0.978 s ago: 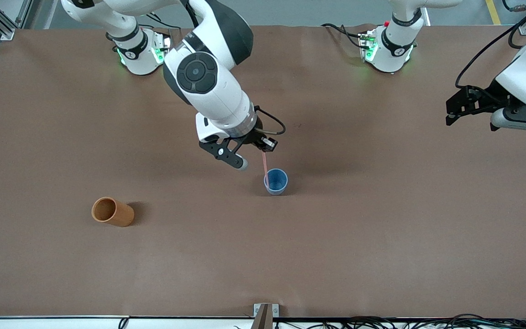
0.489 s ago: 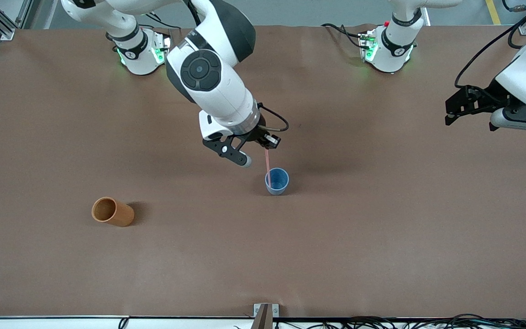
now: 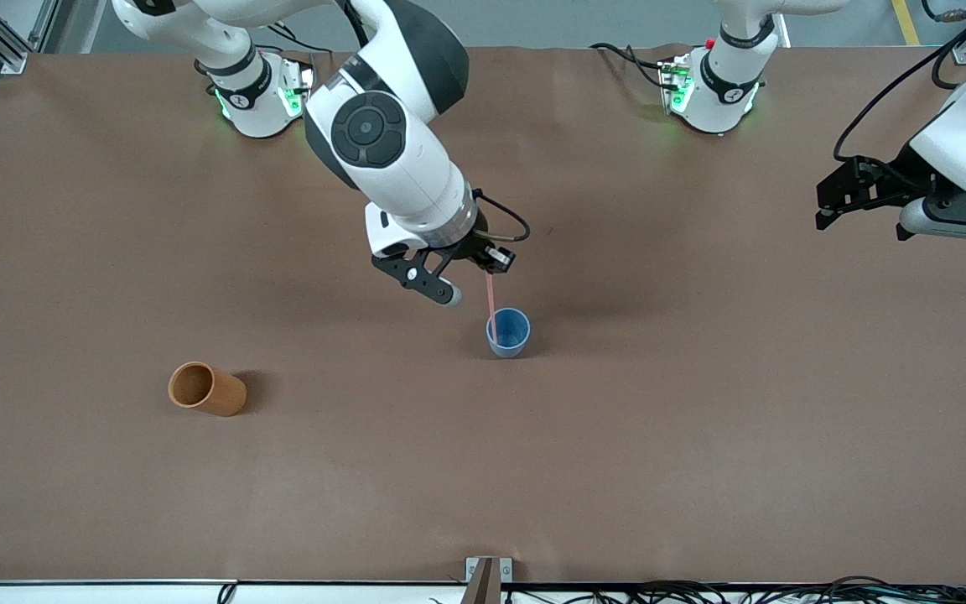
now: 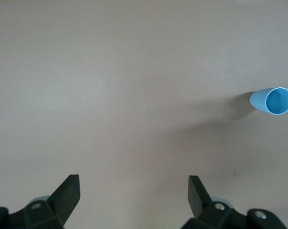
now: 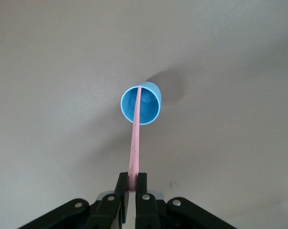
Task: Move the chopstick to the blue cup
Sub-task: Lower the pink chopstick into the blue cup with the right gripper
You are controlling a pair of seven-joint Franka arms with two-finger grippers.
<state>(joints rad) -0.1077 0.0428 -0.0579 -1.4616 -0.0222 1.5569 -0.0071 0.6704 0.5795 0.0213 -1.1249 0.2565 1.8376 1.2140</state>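
Right wrist view looks straight down the chopstick (image 5: pixel 135 143): its upper end is pinched between the clenched fingers (image 5: pixel 121 195) of the right gripper (image 5: pixel 132 191), and its lower end runs to the mouth of the blue cup (image 5: pixel 151 95), appearing to sit just inside the rim, though how deep it reaches cannot be told. From the front, the right gripper (image 3: pixel 483 267) hangs over the counter (image 3: pixel 701 436) just beside the cup (image 3: pixel 508 333), with the chopstick (image 3: pixel 490 304) slanting down from it into the cup's opening. The cup stands upright near the middle of the counter; an orange cup (image 3: pixel 206 389) stands upright well apart, toward the right arm's end and nearer the front camera. The left gripper (image 3: pixel 835 197) waits over its own end of the counter, fingers (image 4: pixel 67 193) spread wide and holding nothing. I judge the step in hand to be the insertion itself: the stick is aligned with the cup and its tip is at or within the rim, but not let go. The next move likely calls for a little more lowering so the tip settles on the bottom, then a gentle release, since a long stick dropped at a slant could tip so light a cup or slide out over the rim.
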